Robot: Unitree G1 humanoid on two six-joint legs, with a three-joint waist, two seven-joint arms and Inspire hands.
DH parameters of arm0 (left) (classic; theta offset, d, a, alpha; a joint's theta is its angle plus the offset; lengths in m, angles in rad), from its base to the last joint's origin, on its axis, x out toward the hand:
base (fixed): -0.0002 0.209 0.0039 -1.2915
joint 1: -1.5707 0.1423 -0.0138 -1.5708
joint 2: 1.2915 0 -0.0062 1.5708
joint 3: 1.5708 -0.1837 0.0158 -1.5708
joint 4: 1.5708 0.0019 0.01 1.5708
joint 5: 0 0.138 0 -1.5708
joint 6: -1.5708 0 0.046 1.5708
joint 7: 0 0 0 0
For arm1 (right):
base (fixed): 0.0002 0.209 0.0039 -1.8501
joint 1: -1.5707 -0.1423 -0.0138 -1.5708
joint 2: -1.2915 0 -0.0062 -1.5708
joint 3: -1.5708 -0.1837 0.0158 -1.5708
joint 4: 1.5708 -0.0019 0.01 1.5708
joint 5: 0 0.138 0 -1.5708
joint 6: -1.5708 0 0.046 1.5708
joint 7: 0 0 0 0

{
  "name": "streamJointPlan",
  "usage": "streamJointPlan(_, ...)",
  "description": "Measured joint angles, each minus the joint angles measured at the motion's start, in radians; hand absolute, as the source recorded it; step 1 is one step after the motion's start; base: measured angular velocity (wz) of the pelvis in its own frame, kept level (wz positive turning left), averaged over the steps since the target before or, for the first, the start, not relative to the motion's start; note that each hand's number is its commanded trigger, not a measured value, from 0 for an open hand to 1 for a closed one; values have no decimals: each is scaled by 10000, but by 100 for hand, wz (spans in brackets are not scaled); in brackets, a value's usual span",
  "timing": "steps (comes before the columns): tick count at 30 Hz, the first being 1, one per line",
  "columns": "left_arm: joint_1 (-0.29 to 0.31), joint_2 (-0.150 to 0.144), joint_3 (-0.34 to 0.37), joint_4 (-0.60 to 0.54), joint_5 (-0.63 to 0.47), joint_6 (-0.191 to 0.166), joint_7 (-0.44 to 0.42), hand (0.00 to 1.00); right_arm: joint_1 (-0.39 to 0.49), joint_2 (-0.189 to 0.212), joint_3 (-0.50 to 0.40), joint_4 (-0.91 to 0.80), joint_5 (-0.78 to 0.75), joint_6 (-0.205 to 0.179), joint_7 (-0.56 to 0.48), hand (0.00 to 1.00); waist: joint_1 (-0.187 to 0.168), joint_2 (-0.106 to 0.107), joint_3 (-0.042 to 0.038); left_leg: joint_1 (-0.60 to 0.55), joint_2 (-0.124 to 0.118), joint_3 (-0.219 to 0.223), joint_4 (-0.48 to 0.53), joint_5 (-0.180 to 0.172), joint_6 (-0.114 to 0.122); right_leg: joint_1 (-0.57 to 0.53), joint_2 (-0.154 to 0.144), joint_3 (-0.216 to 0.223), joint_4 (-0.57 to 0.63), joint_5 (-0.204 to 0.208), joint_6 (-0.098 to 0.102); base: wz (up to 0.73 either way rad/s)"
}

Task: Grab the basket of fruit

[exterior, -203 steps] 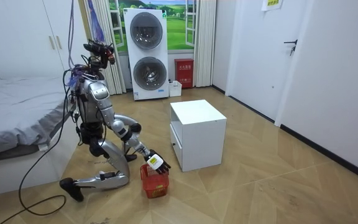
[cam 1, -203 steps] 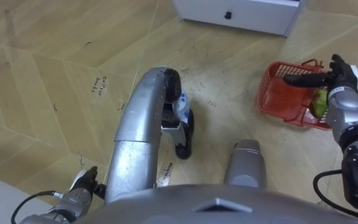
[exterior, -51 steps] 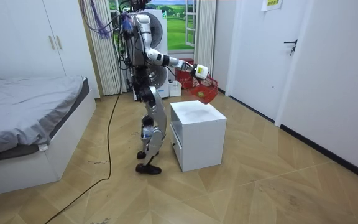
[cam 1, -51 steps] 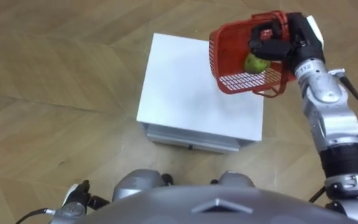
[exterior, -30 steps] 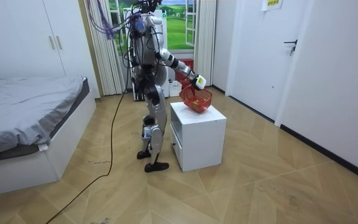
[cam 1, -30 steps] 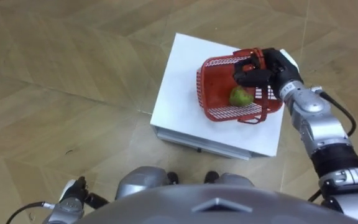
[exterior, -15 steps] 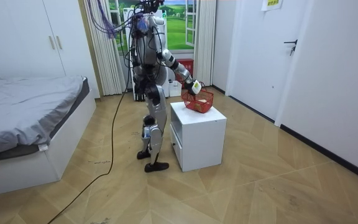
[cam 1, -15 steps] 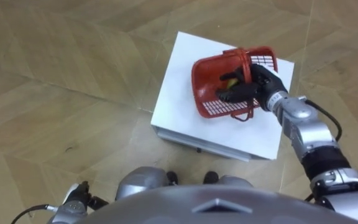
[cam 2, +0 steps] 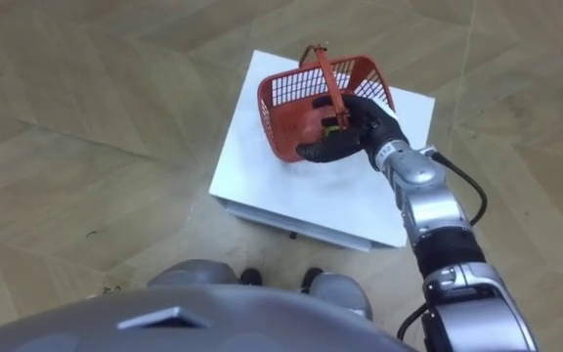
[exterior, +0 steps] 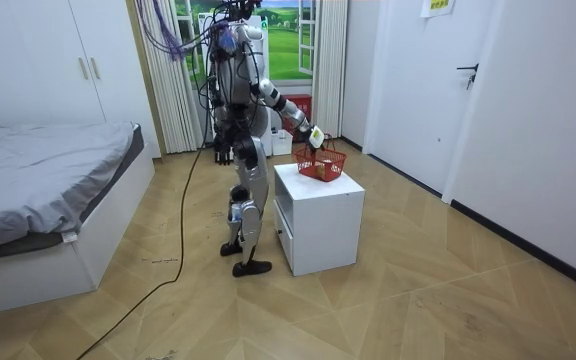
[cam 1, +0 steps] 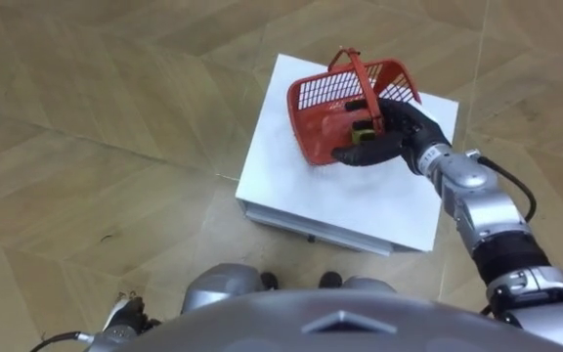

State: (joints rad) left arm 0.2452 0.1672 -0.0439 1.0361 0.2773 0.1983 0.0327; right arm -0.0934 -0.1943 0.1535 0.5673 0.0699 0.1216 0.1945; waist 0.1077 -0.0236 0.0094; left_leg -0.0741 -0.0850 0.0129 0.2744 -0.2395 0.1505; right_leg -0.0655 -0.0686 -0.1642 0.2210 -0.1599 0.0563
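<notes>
The red mesh fruit basket [cam 1: 319,115] rests tilted on the white cabinet's top [cam 1: 301,186]. Its handle [cam 1: 357,76] stands up, and a yellow-green fruit [cam 1: 363,124] shows inside. My right hand [cam 1: 396,127] reaches from the right. Its fingers reach inside the basket beside the fruit and the handle. In the room view I stand upright at the cabinet [exterior: 318,215], with the right hand [exterior: 314,134] at the basket [exterior: 321,166]. My left hand [cam 1: 128,315] shows at the bottom left edge, down by my side.
The cabinet has a drawer front [cam 1: 311,227] facing me, with wood floor on every side. In the room view a bed [exterior: 38,190] lies at the left. Stacked washing machines [exterior: 240,85] stand behind me and a door [exterior: 473,95] is at the right.
I rose from kneeling on the floor with the basket and lowered it onto the cabinet. In the last half second the basket tipped and its handle swung upright.
</notes>
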Motion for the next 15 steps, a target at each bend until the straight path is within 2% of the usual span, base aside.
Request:
streamJointPlan(5,-9,-3,11,-8,3,35,-195,0,262,36,1,-160,-17,2,-23,0,-6,18,-33,157,-1,-74,-74,-14,-18,161,13,-23,2,0,-1,3)
streamJointPlan(12,-1,-48,20,7,207,35,-276,0,448,101,3,-446,-242,-2,-94,0,-98,19,-32,289,2,-68,-155,-13,-20,244,22,-13,-10,0,-2,-1)
streamJointPlan(15,3,-131,243,15,394,-1,-267,0,532,107,-103,-808,-487,-8,-92,0,-208,-9,-49,361,13,19,-235,-10,-22,243,27,22,-9,-2,0,-8)
